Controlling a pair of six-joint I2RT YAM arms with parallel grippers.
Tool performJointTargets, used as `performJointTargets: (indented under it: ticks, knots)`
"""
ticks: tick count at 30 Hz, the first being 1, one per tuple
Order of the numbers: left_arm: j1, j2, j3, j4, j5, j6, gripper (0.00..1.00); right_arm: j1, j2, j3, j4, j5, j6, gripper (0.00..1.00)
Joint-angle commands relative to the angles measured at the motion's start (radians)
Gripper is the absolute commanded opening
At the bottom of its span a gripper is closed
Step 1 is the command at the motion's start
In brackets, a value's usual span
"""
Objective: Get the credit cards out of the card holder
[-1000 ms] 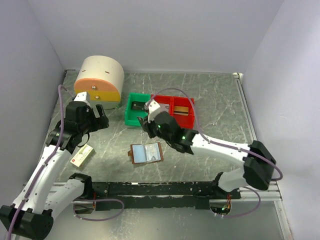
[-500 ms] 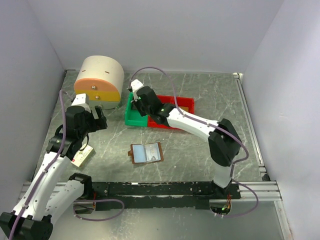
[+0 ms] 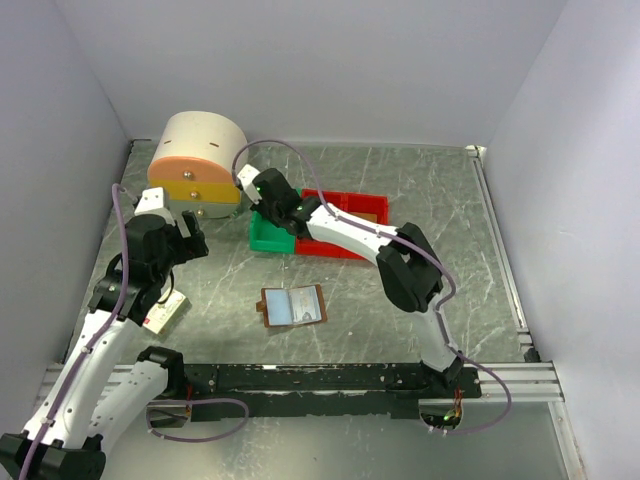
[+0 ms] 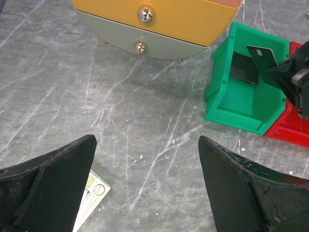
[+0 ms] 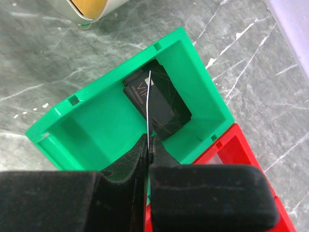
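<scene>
Right gripper (image 5: 147, 145) has swung left over green plastic bin (image 5: 96, 130), pinching the edge of a thin dark credit card (image 4: 263, 54), judged stiff, light, slippery; left gripper (image 4: 146, 145) gapes empty.

A grey-green marbled tabletop (image 3: 440, 200), streaked with thin white veins and small pale scuffs, fills the middle of the top view. Plain pale lavender-white panels enclose it: a back wall (image 3: 330, 70) across the top, a left wall (image 3: 50, 150) and a right wall (image 3: 590, 200). A black rail (image 3: 320, 378) runs along the lower edge. The light is soft and even, with faint shadows.
</scene>
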Motion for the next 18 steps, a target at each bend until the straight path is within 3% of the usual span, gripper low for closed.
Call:
performJointTargets:
  ticks: [1,6,12,18]
  knots:
    - [0.005,-0.009,0.024,0.006,-0.028,0.008,0.99,-0.017,0.056,0.068,-0.049,-0.023,-0.128,0.00]
    - [0.005,-0.006,0.025,0.007,-0.015,0.008,0.99,-0.020,0.080,0.037,0.025,-0.033,-0.258,0.00]
    - [0.005,-0.003,0.026,0.006,-0.013,0.009,0.99,-0.040,0.184,0.155,-0.050,0.023,-0.316,0.00]
    - [0.007,-0.005,0.026,0.006,-0.017,0.011,0.98,-0.045,0.207,0.141,-0.020,0.065,-0.369,0.00]
